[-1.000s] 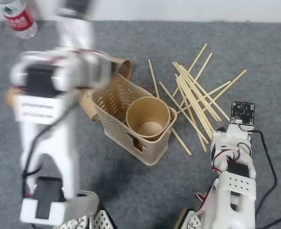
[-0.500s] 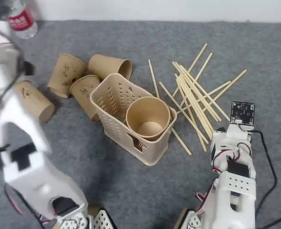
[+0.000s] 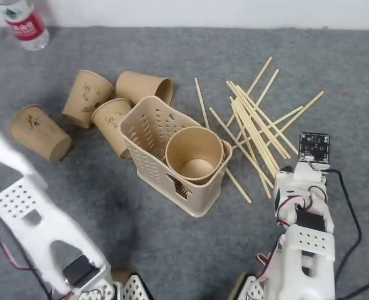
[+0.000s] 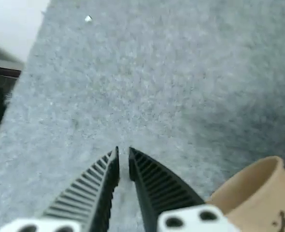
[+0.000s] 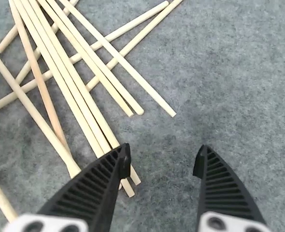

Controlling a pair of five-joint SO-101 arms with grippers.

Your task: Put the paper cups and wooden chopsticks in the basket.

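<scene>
Four paper cups [image 3: 87,97] lie on their sides on the grey carpet [image 3: 172,250] beside the basket [image 3: 153,131] in the high view, and a fifth cup [image 3: 194,156] already sits in it. The chopsticks [image 3: 259,122] are strewn on the basket's other side, just ahead of the right arm [image 3: 303,234]. The left arm [image 3: 28,215] stands close to the cups. Whether any chopsticks lie in the basket under the fifth cup, I cannot tell.

In the left wrist view the left gripper [image 4: 123,155] has its jaws almost together with nothing between them, over bare carpet. One cup [image 4: 258,193] is cut off at the frame's edge, so which of the four it is I cannot say. To take it well, the jaws should probably spread wide first, then close over the rim wall gently, as thin paper likely crushes.

In the right wrist view the right gripper [image 5: 163,157] is spread wide and holds nothing, one jaw just over the near ends of the chopsticks. A good grasp would likely centre over a few parallel ones — not a crossed one — and pinch low against the carpet. Their far ends run off the frame.
</scene>
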